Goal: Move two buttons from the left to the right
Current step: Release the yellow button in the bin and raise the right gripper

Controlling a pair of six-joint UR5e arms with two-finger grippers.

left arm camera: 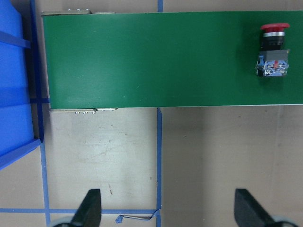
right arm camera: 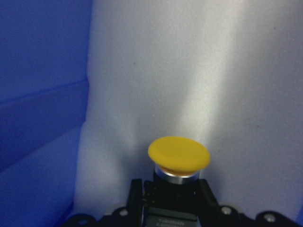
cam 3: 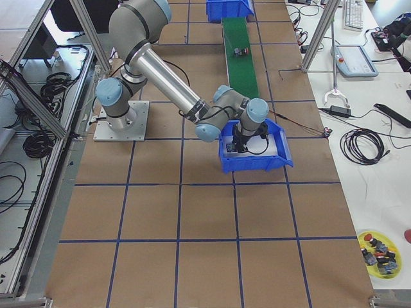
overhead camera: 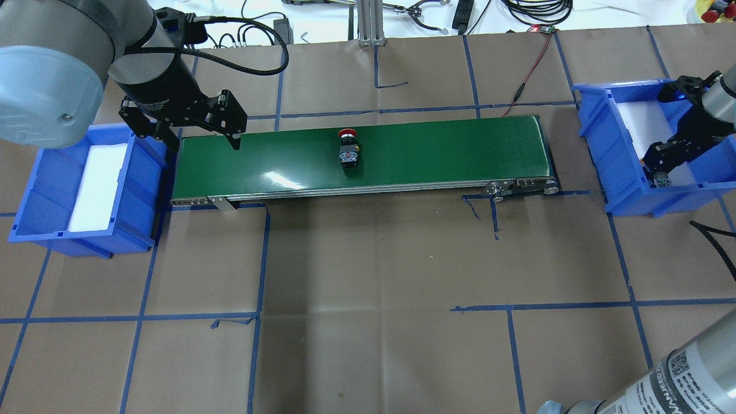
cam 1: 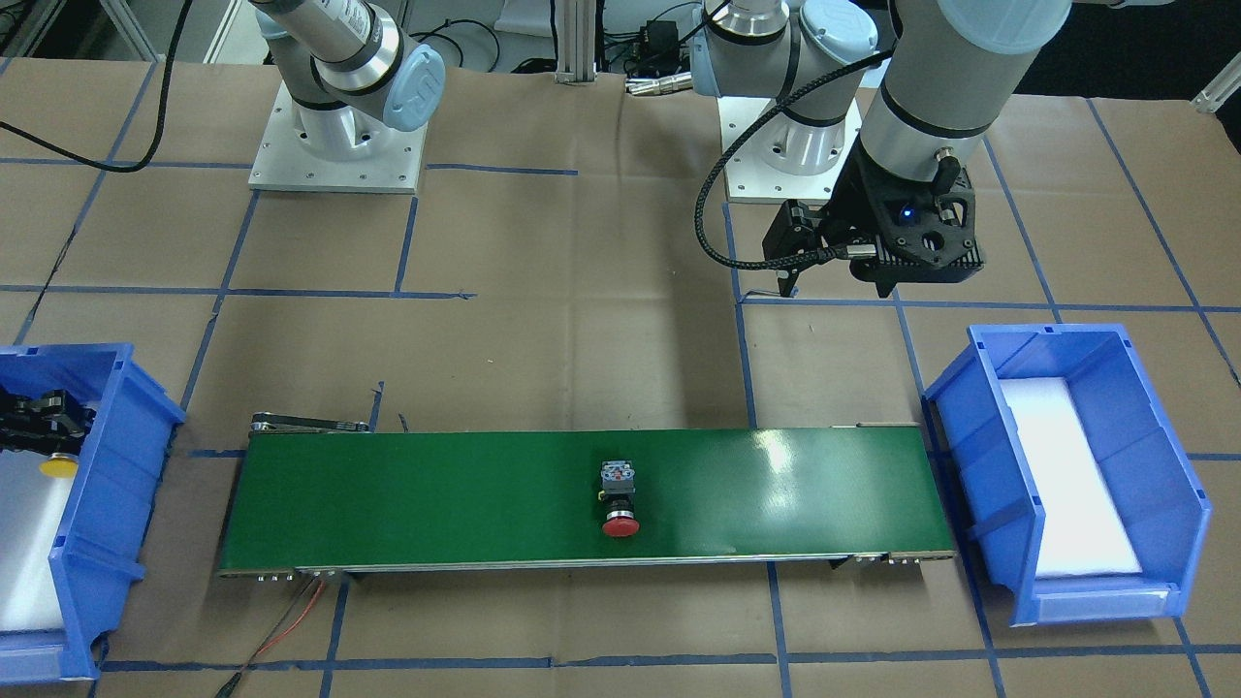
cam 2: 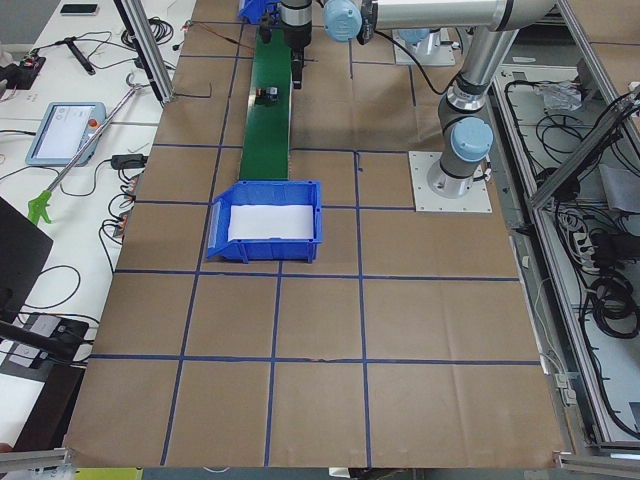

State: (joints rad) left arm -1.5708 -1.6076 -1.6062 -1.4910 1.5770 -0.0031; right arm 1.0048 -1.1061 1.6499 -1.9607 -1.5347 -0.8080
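Observation:
The red button (overhead camera: 348, 149) lies on its side in the middle of the green conveyor belt (overhead camera: 437, 149); it also shows in the front view (cam 1: 619, 499) and the left wrist view (left arm camera: 273, 52). My left gripper (overhead camera: 198, 137) is open and empty, hovering over the belt's left end, well left of the red button. My right gripper (overhead camera: 660, 169) is down inside the right blue bin (overhead camera: 618, 172), shut on the yellow button (right arm camera: 179, 153). The yellow cap also shows in the front view (cam 1: 58, 466), close above the bin's white liner.
The left blue bin (overhead camera: 34, 195) with a white liner stands at the belt's left end. A red and black cable (overhead camera: 526, 80) runs from the belt's far right corner. Brown paper with blue tape lines covers the table.

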